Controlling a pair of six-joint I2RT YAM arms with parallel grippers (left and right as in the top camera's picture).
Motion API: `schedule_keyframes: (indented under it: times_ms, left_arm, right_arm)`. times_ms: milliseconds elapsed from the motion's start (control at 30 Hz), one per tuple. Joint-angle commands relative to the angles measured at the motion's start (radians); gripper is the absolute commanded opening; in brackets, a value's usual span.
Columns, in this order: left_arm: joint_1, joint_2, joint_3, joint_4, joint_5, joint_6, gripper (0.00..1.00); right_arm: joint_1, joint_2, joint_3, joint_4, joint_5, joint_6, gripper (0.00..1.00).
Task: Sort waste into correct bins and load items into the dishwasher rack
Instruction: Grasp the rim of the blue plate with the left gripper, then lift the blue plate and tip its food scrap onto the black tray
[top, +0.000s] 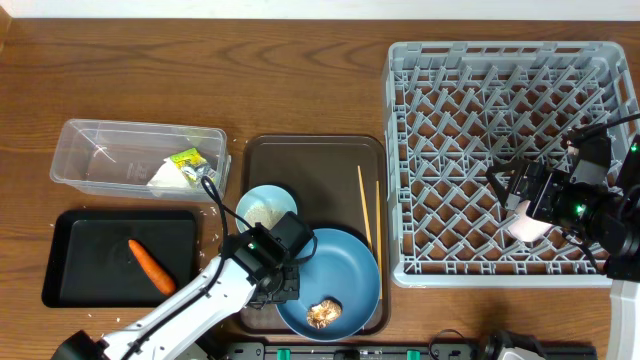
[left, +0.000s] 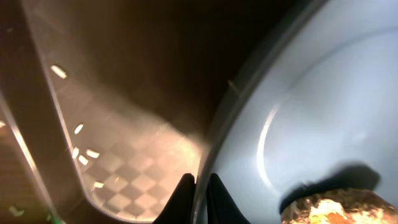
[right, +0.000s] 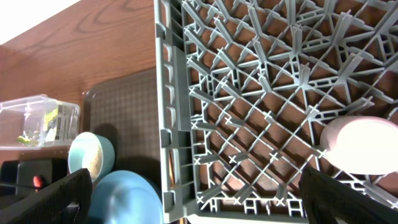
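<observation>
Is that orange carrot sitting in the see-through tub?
No, the overhead view shows the carrot lying in the black tray, not in the clear tub.

One overhead view, one on each of my wrists.
Overhead looks straight down on the whole surface (top: 300, 80); my left wrist sits close against the blue plate (left: 311, 112); my right faces the rack (right: 261, 93) from near, catching that plate too.
</observation>
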Motion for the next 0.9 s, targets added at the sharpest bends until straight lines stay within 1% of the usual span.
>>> schedule_keyframes:
  times_ms: [0,200,333,533,633,800,867]
  left_arm:
    - [0.001,-0.05,0.055,-0.054,0.01,0.014,0.07]
    - [0.001,-0.179,0.143,-0.174,0.01,0.021,0.07]
    - [0.016,-0.251,0.163,-0.204,0.01,0.018,0.06]
    - [0.085,-0.322,0.164,-0.214,0.02,0.017,0.06]
    - [0.13,-0.345,0.174,-0.246,0.011,0.019,0.06]
    - [0.196,-0.357,0.208,-0.283,0.01,0.066,0.06]
    - [0.214,-0.356,0.233,-0.316,-0.016,0.084,0.06]
  right_arm:
    - [0.008,0.001,0.007,0.0,0.003,0.004,0.99]
    - [0.008,0.001,0.007,-0.001,0.003,0.004,0.99]
    - [0.008,0.001,0.007,0.0,0.003,0.004,0.99]
    - [0.008,0.001,0.007,0.0,0.003,0.004,0.99]
    - [0.008,0.001,0.007,-0.001,0.003,0.004,0.99]
    - [0.008,0.001,0.007,0.0,0.003,0.004,0.99]
    - [0.008,0.001,0.007,0.0,0.003,0.004,0.99]
